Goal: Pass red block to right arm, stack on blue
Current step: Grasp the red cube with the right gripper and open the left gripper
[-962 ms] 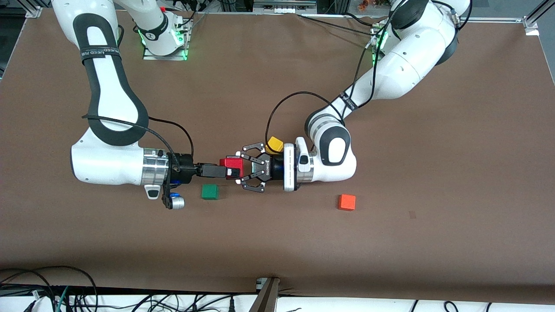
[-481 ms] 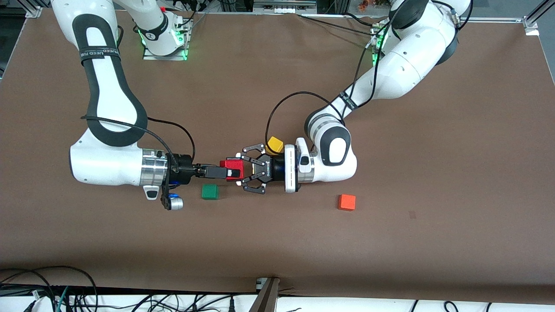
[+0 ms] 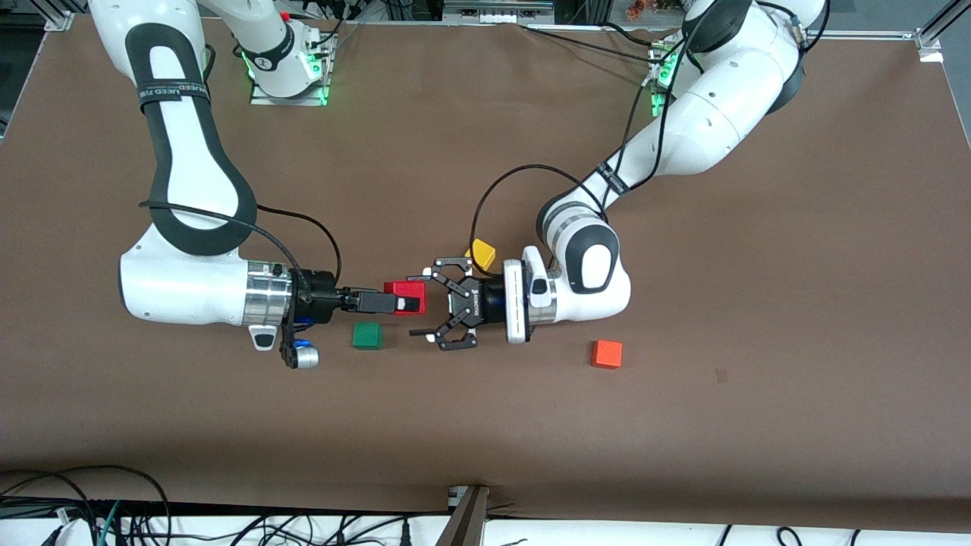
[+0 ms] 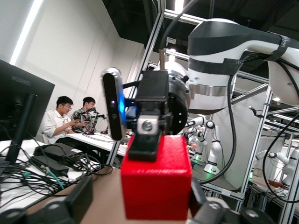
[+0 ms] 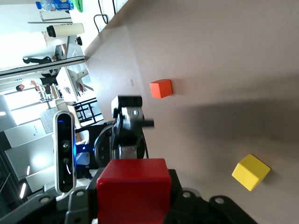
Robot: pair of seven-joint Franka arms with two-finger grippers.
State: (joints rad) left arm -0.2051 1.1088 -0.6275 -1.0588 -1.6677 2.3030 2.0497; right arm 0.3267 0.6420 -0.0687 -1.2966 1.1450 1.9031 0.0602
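The red block [image 3: 406,292] is up in the air over the middle of the table, gripped by the slim black fingers of my right gripper [image 3: 402,303], which is shut on it. My left gripper [image 3: 415,305], the black claw, is open. Its fingertips [image 3: 414,332] stand apart from the block on either side. In the left wrist view the red block [image 4: 156,179] fills the centre, with the right gripper's finger [image 4: 145,140] on it and my own claw fingers [image 4: 79,200] clear of it. The block also shows in the right wrist view [image 5: 133,193]. The blue cube is hidden.
A green cube [image 3: 367,335] lies on the table beside the right gripper, nearer to the front camera. A yellow cube [image 3: 482,252] [image 5: 251,171] lies by the left wrist. An orange cube [image 3: 607,353] [image 5: 161,88] lies toward the left arm's end.
The left gripper's jaws have spread wider and it has drawn back a little toward the left arm's end. The red block stays in the right gripper.
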